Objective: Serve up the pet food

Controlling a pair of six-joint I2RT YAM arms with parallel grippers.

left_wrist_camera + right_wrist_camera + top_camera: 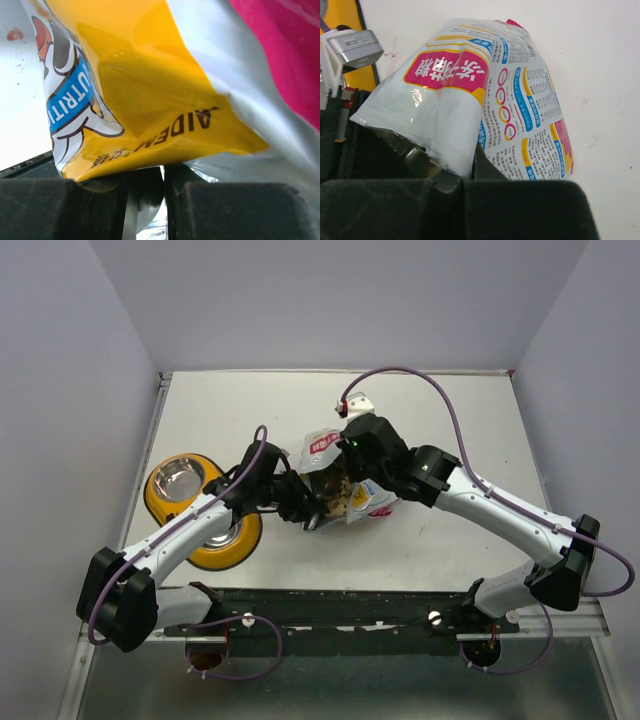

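The pet food bag [322,448], white and yellow with pink panels, lies in the middle of the table with its torn mouth towards the arms. Brown kibble [340,498] shows inside the mouth. My left gripper [307,516] is shut on the handle of a metal scoop that dips into the bag; the yellow printed film [150,90] fills the left wrist view above its closed fingers [164,172]. My right gripper [352,466] is shut on the lip of the mouth; in the right wrist view the torn white edge [445,150] runs between its fingers [470,175]. Only the right gripper holds the mouth.
The yellow double-bowl feeder [160,502] with two steel bowls lies left of the bag, under my left arm; its yellow rim shows in the right wrist view [340,15]. White walls close in the table's back and sides. The metal scoop shows in the bag's mouth.
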